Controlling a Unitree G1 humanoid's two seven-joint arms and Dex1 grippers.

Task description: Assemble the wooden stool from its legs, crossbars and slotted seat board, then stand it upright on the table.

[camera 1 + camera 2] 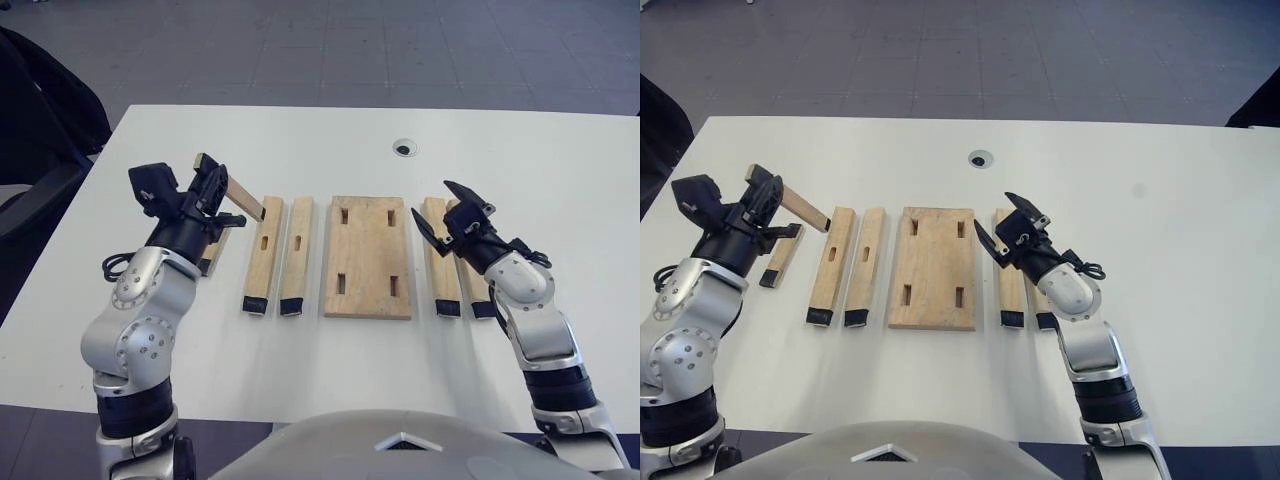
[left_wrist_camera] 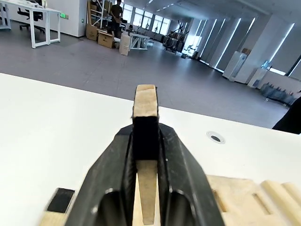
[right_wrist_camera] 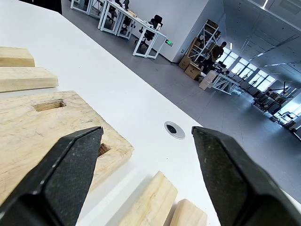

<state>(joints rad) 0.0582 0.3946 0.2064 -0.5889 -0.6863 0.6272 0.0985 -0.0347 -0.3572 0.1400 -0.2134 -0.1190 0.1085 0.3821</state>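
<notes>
Crossbar (image 1: 243,200) tight in left tool (image 1: 212,180), long axis diagonal, free end toward seat board (image 1: 367,258); right tool (image 1: 432,200) agape.

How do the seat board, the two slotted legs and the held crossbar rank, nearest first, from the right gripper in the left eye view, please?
1. seat board, beside the right gripper.
2. slotted legs, left of the board.
3. crossbar, far left, in the left gripper.
</notes>
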